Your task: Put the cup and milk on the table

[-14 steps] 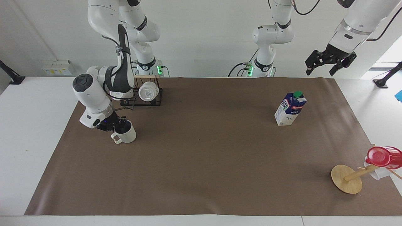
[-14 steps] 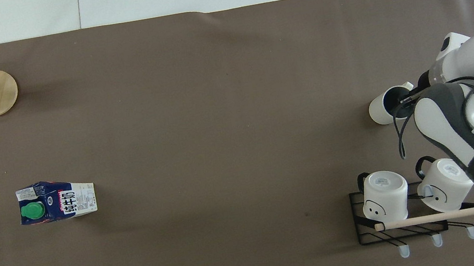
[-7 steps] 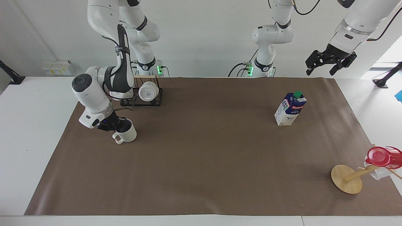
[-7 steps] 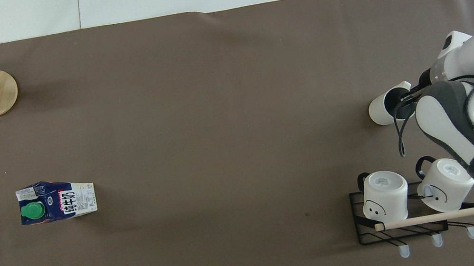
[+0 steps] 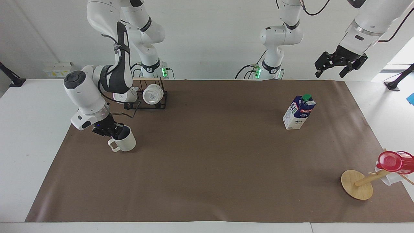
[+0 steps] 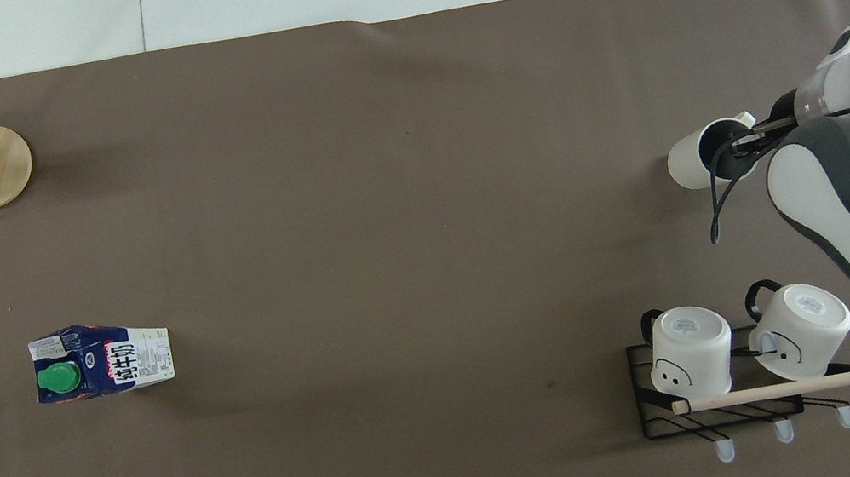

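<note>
The big white table (image 5: pixel 26 136) has a wide brown paper mat (image 5: pixel 207 168) across its middle. The right gripper (image 5: pixel 111 132), on its white arm, is clamped on the rim of the cream-white mug with a loop handle and dark inside (image 5: pixel 124 142). A moment ago the cup was closer to the black wire rack with two white mugs (image 6: pixel 712 380); now it has moved away from the robots and toward the mat's edge at the right arm's end. It is either on the mat or just above it, I cannot tell which. The cup is just being picked up.

The small white milk carton with a blue top and green cap (image 5: pixel 299 111) stands upright on the mat toward the left arm's end, not moved. The left gripper (image 5: pixel 339 63) waits high above the table, fingers apart, holding nothing
</note>
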You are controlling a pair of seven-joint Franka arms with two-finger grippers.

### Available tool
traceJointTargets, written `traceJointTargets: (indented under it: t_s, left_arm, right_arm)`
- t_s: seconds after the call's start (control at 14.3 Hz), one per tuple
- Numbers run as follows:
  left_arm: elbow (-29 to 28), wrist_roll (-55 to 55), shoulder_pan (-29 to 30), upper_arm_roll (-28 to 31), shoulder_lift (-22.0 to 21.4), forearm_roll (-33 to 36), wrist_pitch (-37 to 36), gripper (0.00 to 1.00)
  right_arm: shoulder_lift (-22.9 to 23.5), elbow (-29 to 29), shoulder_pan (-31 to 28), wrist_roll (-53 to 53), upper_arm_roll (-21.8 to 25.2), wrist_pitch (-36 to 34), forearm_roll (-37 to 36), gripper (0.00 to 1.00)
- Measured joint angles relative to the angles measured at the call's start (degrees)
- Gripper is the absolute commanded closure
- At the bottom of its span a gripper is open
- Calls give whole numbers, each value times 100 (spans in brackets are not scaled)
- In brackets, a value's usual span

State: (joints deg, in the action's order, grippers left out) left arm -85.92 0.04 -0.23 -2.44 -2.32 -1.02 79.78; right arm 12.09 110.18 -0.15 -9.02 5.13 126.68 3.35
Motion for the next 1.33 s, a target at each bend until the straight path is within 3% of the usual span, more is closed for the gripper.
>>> traceJointTargets:
  t_s: [0.63,1.33]
  left_arm:
    - [0,0,25,33,0,0,0,0]
    - [-72,0,53,30,-28,0,128,0]
  right_arm:
    - [-562,-618,388,856,-57,-1273,-4,100]
    - [-480,-594,2253,3390,-93,-1266,-122,100]
